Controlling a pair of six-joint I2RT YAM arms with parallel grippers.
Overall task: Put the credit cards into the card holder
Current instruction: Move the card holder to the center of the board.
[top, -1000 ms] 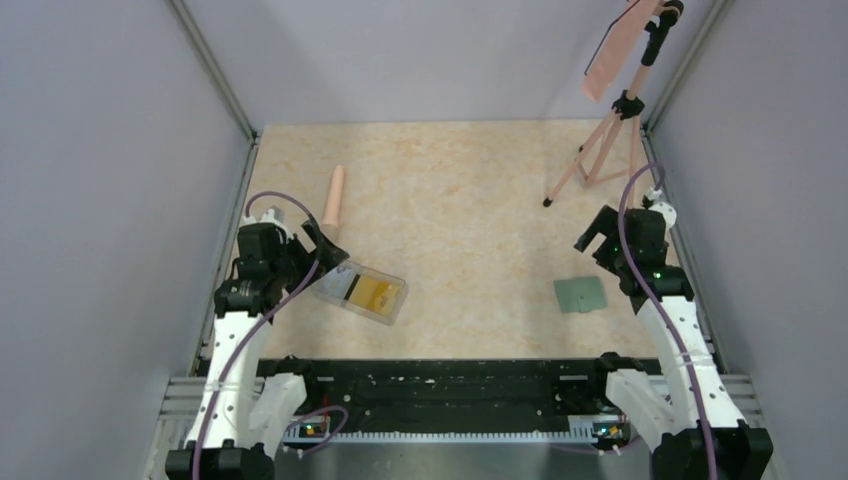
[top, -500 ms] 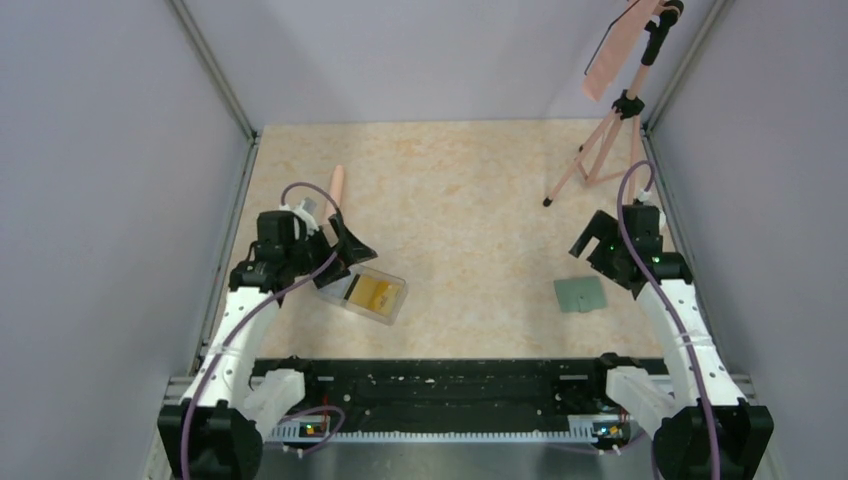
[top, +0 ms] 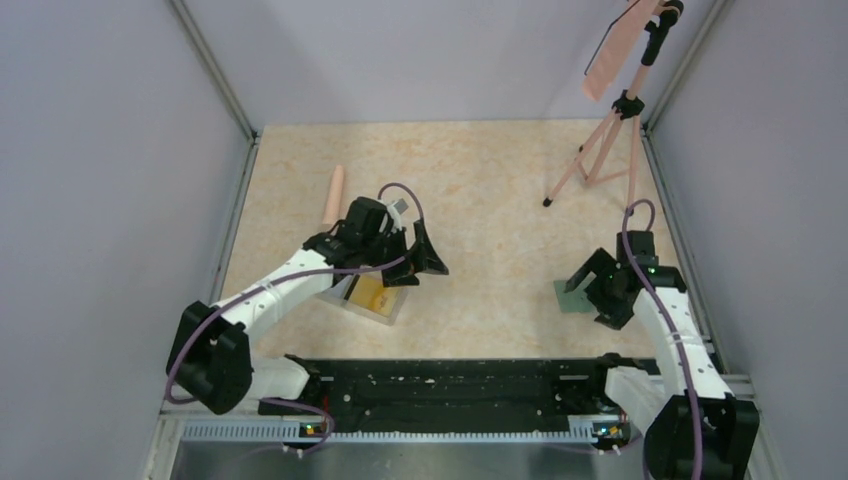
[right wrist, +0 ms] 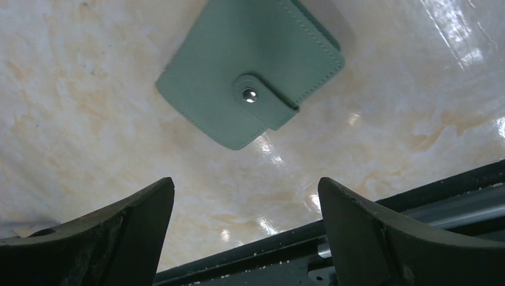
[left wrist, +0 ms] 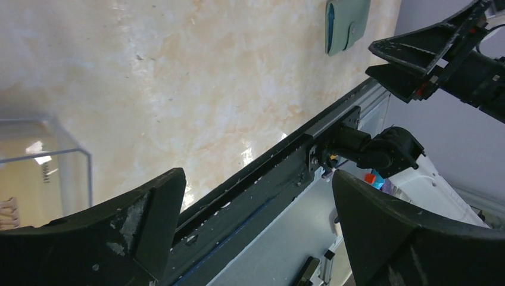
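The card holder [right wrist: 250, 65] is a muted-green wallet, folded shut with its snap tab fastened, flat on the table at the right. My right gripper [right wrist: 245, 182] hovers open just on its near side, touching nothing; in the top view the right gripper [top: 592, 292] covers only the right part of the card holder [top: 565, 297]. Yellow credit cards [top: 372, 292] lie inside a clear plastic box [top: 385, 305] at the left. My left gripper [top: 420, 266] hangs open and empty above the box's far right corner. In the left wrist view the left gripper [left wrist: 257, 177] faces the far-off card holder [left wrist: 345, 24].
A pink cylinder [top: 335, 193] lies at the far left. A pink tripod [top: 600, 150] carrying a board stands at the back right. A black rail [top: 450, 385] runs along the near edge, and grey walls close in both sides.
The left arm swung right, from the box's left side to above its far right corner. The right gripper came nearer and lower, over the card holder.
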